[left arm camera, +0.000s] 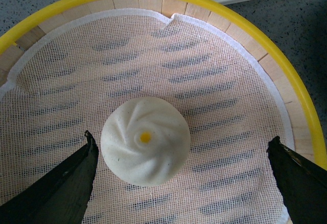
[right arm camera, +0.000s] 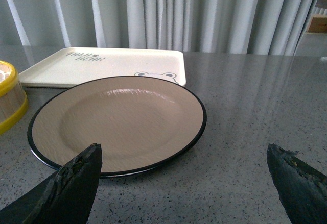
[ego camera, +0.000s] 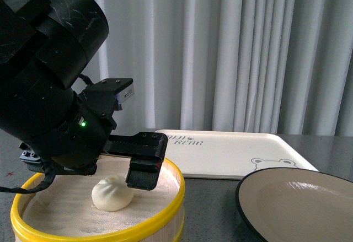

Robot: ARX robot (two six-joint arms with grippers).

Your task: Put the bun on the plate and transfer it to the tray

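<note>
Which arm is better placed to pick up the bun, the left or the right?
Left: the left gripper is open over the steamer basket, with the bun between its fingers. The right gripper is open near the plate, away from the bun.

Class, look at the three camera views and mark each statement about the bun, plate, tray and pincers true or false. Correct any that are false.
1. The bun lies in the yellow-rimmed basket. True.
2. The tray lies behind the plate. True.
3. The plate has the bun on it. False: the plate is bare.
4. The left pincer is shut on the bun. False: it is open, with one finger on each side of the bun.
5. The right pincer is open and holds nothing. True.
</note>
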